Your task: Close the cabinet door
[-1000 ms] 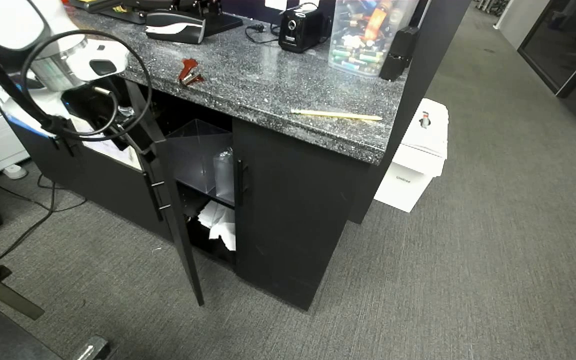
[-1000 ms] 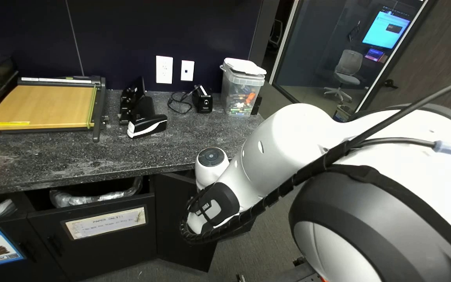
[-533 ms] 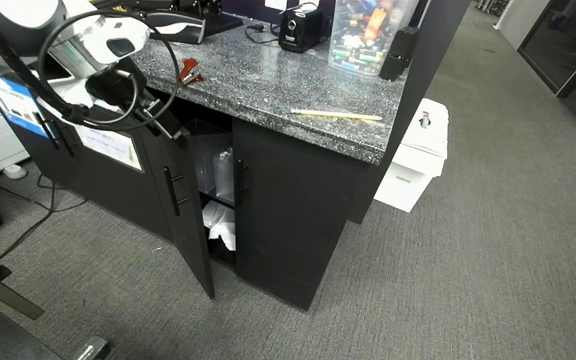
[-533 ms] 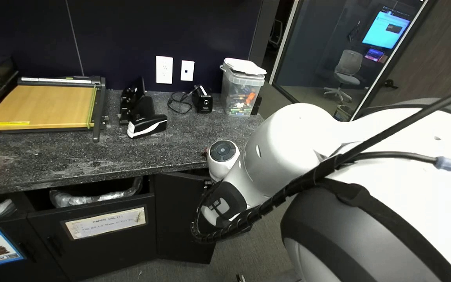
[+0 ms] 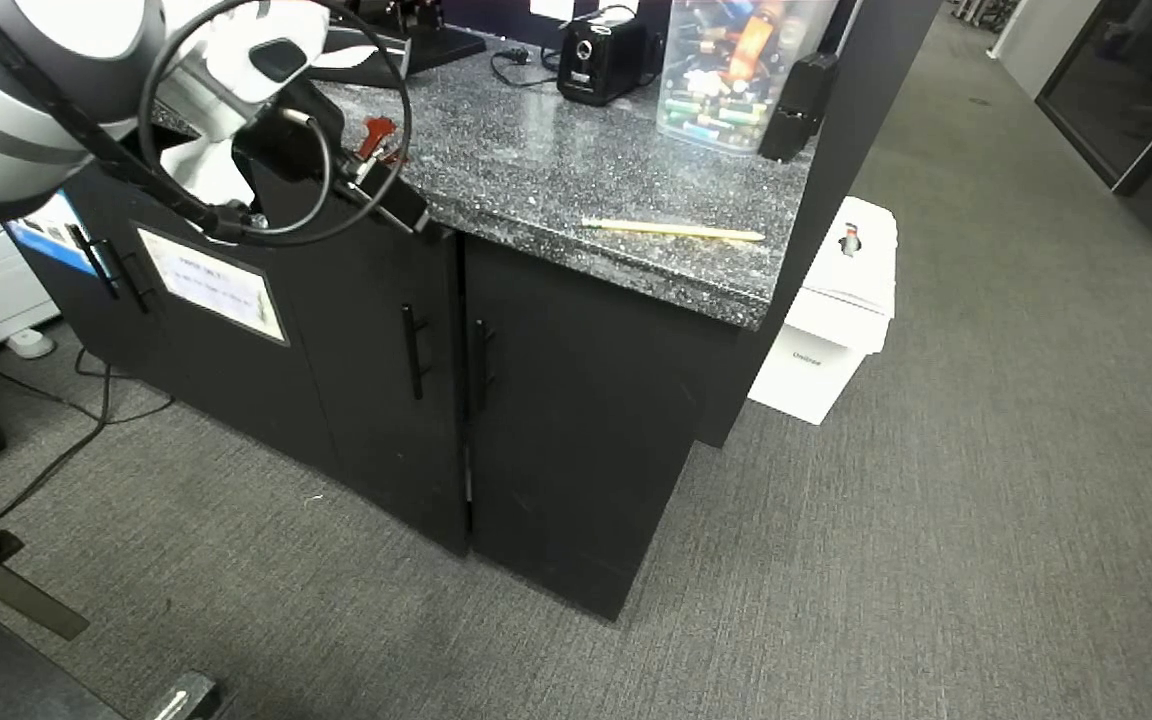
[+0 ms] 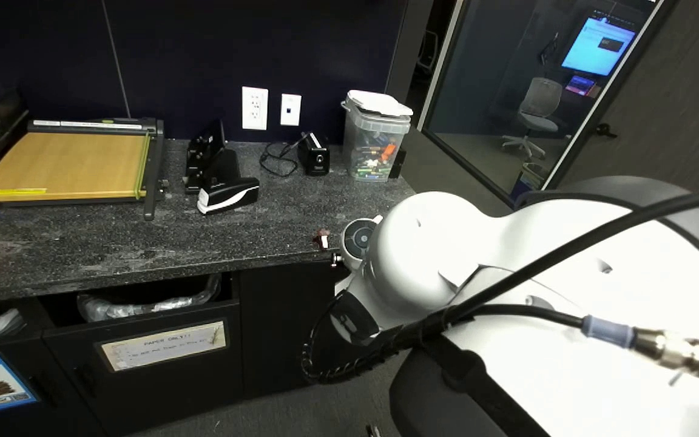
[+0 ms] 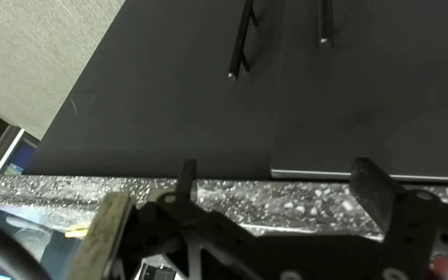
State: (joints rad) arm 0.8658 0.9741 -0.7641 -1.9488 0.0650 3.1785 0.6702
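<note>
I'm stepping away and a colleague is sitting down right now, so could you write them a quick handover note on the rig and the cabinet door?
Gripper: open, holding nothing, at the front edge of the countertop; I can't tell whether it touches the door.
Cabinet door: nearly shut, a slim gap showing along the edge next to the neighbouring black door.
Done: the door is almost closed.
Left: probably a gentle push until it sits flush, then back away.
Watch: the red staple remover lies on the countertop close to the gripper.
</note>
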